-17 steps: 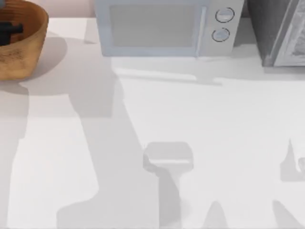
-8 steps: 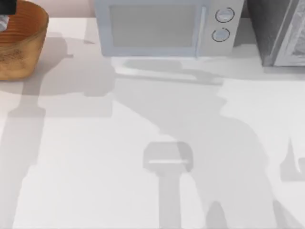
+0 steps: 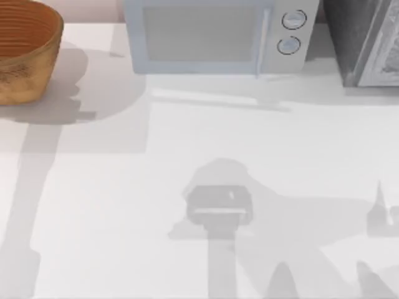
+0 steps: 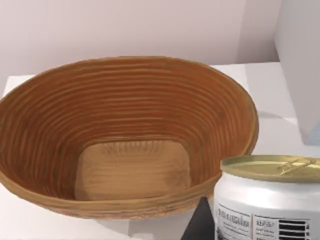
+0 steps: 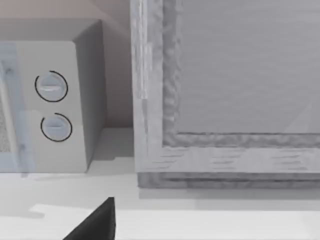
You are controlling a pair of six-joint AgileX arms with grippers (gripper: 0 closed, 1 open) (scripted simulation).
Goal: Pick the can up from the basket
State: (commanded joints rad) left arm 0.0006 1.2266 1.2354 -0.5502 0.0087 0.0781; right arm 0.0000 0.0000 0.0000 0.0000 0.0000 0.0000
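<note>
One can [image 4: 270,200] is sitting close against my left wrist camera, above and outside the basket [image 4: 125,135], whose ribbed inside is lying bare. From above, the dark shape seen at the basket [image 3: 28,53] a second ago is gone. I cannot tell how my left fingers are standing.

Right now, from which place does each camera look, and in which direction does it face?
Top view: above the table, looking down at the orange-brown woven basket and the pale grey microwave.
Left wrist view: on my left arm, facing the same basket; the whitish gold-topped can is close, outside it, beside a dark fingertip.
Right wrist view: on my right arm, facing the same microwave; a dark fingertip shows.
</note>
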